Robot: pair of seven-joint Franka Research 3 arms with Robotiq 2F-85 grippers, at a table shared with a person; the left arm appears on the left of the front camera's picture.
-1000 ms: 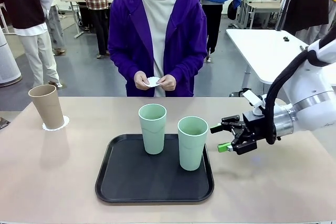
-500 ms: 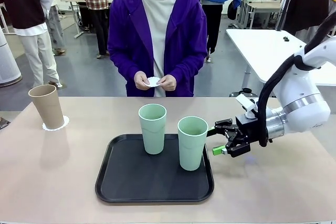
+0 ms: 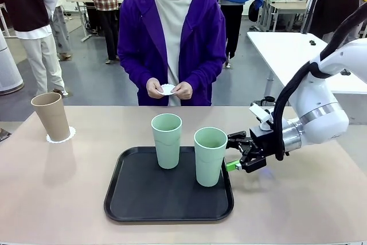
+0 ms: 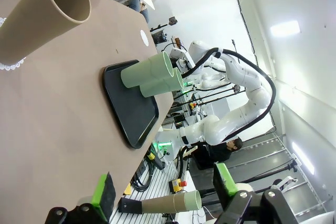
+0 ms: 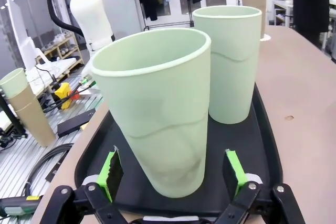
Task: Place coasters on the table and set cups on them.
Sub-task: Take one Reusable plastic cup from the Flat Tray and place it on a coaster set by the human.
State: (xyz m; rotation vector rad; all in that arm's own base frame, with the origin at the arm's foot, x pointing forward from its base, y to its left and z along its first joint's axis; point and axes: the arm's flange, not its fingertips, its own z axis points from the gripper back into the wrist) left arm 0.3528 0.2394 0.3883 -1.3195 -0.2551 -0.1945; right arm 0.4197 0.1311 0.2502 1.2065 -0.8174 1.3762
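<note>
On the table: two mint cups, one tan cup, one tray, two coasters; another in hand.

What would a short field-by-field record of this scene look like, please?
tan cup: on a coaster, table's left end
left mint cup: upright on black tray
right mint cup: upright on black tray
right gripper: open, facing right mint cup, not gripping
left gripper: open, empty
person's hands: holding another coaster
</note>
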